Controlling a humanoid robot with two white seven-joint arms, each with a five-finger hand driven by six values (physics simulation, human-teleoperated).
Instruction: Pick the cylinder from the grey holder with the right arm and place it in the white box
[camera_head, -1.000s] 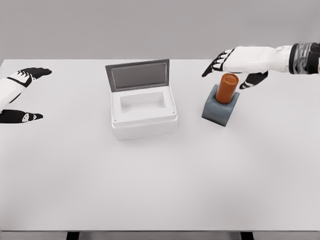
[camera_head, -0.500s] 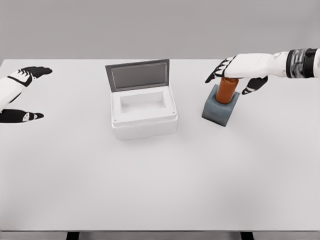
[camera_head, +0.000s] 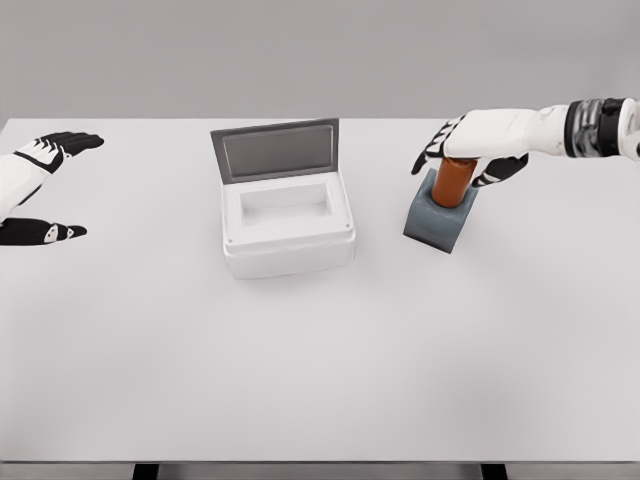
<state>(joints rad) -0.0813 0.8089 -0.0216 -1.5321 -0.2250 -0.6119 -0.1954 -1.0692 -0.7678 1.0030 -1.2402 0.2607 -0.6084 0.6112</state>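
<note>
White and black, my right hand (camera_head: 478, 143) lies over the top of the orange cylinder (camera_head: 453, 181), hiding its upper end; my fingers (camera_head: 433, 152) drape past its far side and my thumb curls by its right side, but I cannot tell whether they truly clamp it. Its lower part is sunk out of sight in the grey holder (camera_head: 439, 216), where it stands upright. Left of the holder sits the white box (camera_head: 287, 226), lid raised behind it. Far left of the holder, my left hand (camera_head: 34, 195) rests at the table's (camera_head: 320, 360) edge, fingers spread, its arm cut off.
</note>
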